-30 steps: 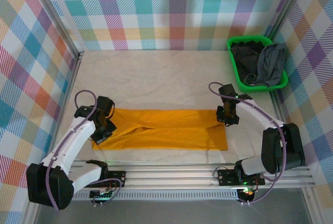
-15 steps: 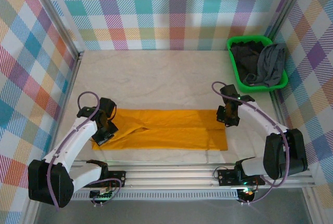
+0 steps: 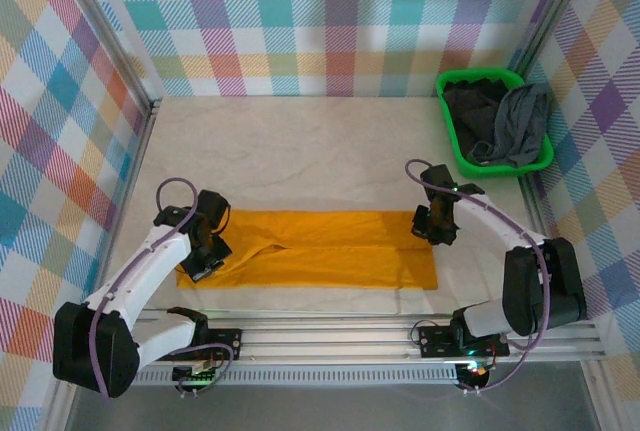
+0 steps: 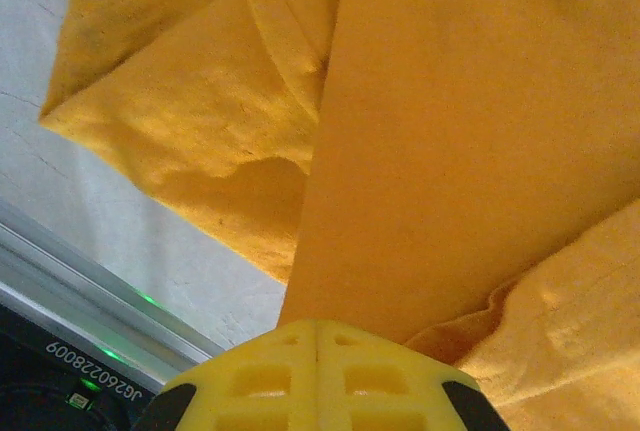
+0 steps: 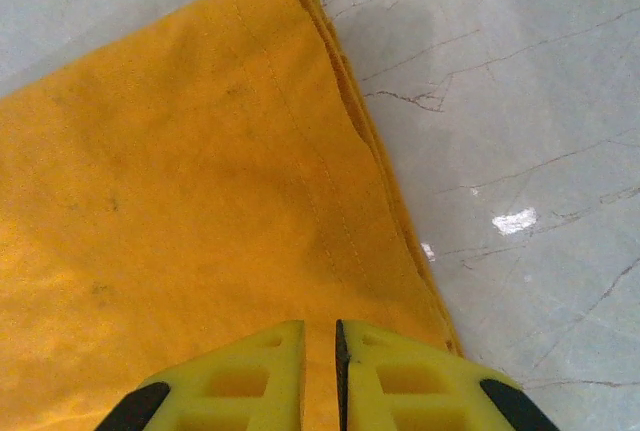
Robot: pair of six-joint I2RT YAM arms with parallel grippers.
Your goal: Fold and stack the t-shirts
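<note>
Lying flat in a long band between the two grippers, the mustard-orange cloth t-shirt (image 3: 320, 251) is folded lengthwise on the pale marbled table (image 3: 300, 141). The left gripper (image 3: 207, 251) is at the shirt's left end. In the left wrist view its yellow fingers (image 4: 318, 351) are clenched together, and a taut panel of the orange shirt (image 4: 450, 101) narrows right into their tips, so it is grasping the cloth. A crumpled sleeve lies to the left of that panel.

The right gripper (image 3: 435, 229) is at the shirt's other end. From its wrist camera the fingertips (image 5: 270, 351) stand almost together with a thin slit between them, directly over the hemmed edge of the shirt (image 5: 150, 201). I cannot tell whether they pinch the cloth. Bare table (image 5: 520, 101) lies just to their right.

Beyond the right gripper, in the far corner, a bright green plastic basket (image 3: 460, 166) holds the near-black t-shirt (image 3: 465, 111) and the mid grey t-shirt (image 3: 525, 121), bunched together.
</note>
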